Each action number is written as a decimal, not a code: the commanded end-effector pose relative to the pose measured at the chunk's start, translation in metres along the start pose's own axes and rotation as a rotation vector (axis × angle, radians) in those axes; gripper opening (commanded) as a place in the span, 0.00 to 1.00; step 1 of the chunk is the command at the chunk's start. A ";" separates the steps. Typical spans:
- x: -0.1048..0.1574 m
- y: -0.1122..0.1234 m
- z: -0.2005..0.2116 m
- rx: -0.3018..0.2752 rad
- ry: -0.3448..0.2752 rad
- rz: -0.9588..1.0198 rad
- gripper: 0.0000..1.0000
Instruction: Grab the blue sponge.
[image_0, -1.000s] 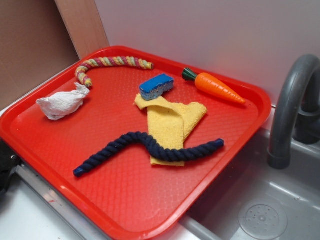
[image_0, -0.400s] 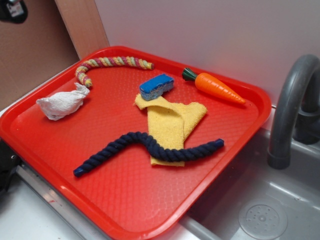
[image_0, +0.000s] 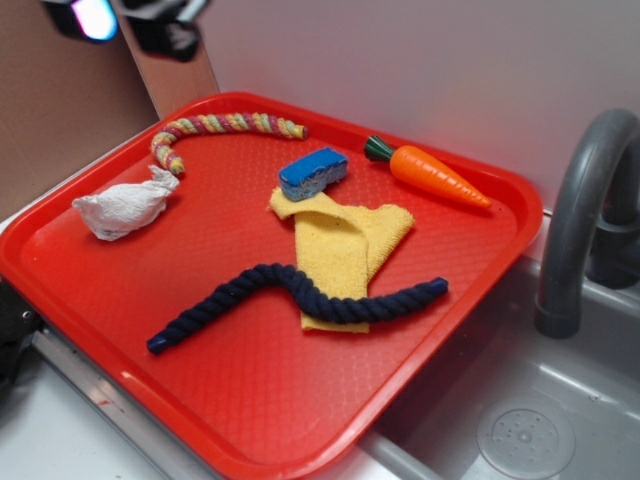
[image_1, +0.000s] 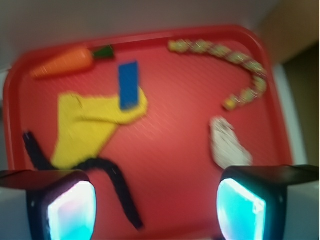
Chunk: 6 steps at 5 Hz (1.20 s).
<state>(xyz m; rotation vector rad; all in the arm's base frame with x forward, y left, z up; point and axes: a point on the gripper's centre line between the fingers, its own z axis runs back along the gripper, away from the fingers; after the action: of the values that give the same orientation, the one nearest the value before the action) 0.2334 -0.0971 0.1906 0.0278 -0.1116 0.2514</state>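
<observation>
The blue sponge (image_0: 313, 173) lies on the red tray (image_0: 250, 400), its near end resting on a corner of the yellow cloth (image_0: 340, 250). From the wrist view the blue sponge (image_1: 129, 85) shows as a bright blue rectangle far ahead of the fingers. My gripper (image_0: 135, 18) hangs high at the top left of the exterior view, well above and left of the tray. It is open, with its two glowing pads (image_1: 72, 210) wide apart and the tray and an end of the navy rope showing between them in the wrist view.
A toy carrot (image_0: 430, 175) lies at the tray's back right. A navy rope (image_0: 300, 295) crosses the cloth. A multicoloured rope (image_0: 220, 128) and a white crumpled wad (image_0: 125, 205) sit at the back left. A sink with a grey faucet (image_0: 580, 220) is on the right.
The gripper has come into view at the top left and moved rightward along the top edge. Nothing on the tray has moved.
</observation>
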 end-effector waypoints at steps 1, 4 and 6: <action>0.053 -0.013 -0.043 0.015 -0.064 0.069 1.00; 0.075 -0.021 -0.141 0.019 0.003 0.003 1.00; 0.062 -0.045 -0.162 0.029 0.023 -0.091 1.00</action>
<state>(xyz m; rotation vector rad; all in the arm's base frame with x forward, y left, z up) 0.3181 -0.1140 0.0304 0.0626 -0.0625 0.1786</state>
